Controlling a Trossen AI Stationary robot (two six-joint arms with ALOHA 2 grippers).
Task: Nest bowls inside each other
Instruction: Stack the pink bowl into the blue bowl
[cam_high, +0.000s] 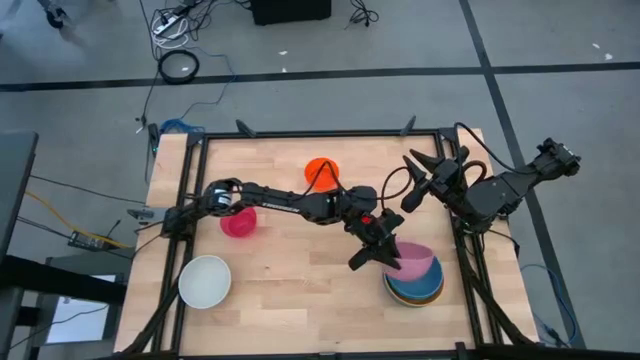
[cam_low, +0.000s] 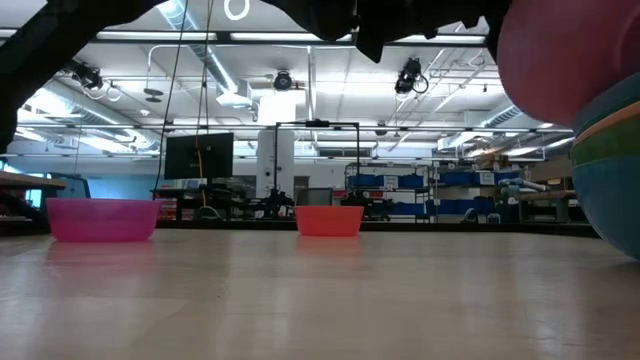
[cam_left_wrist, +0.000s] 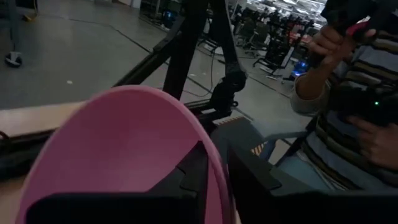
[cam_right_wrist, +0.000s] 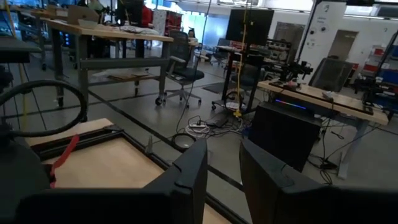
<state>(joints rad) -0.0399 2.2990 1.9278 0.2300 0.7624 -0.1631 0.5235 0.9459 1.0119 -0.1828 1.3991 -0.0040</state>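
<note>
pink bowl going onto the stack, tilted, left arm

the left gripper (cam_high: 378, 252) is reaching across the table (cam_high: 290, 310) to the stack (cam_high: 415, 290) near the right front corner. it's pinching the rim of a light pink bowl (cam_high: 417, 263): in the left wrist view one finger (cam_left_wrist: 186, 180) is lying inside the bowl (cam_left_wrist: 118, 155), the other outside, rim between them. so grasping the pink bowl by its edge, not let go yet as far as i can see.

the bowl is sitting tilted w/ its low side over the stack, not seated flat. my read: a rim pinch lets the fingers stay clear of the stack walls, and the tilt is prob. the lead-in edge going in first so it slides down into the bowl below. stack is showing blue and orange-brown rims under it in the high view.

the right gripper (cam_high: 422, 172) is waiting at the back right, raised, looking out past the table edge; fingers (cam_right_wrist: 193, 180) are standing slightly apart w/ nothing between them.

loose bowls remaining:
- orange-red bowl (cam_high: 322, 171), back centre
- magenta bowl (cam_high: 238, 222), left, just beside the left arm's base
- white bowl (cam_high: 205, 281), front left

all three are upright, well apart from each other, so each is reachable w/o bumping a neighbour.

a person's hands (cam_left_wrist: 329, 43) are showing beyond the table in the left wrist view, clear of the work.

risk (judgement): releasing while tilted could leave the bowl cocked on the stack.
</note>
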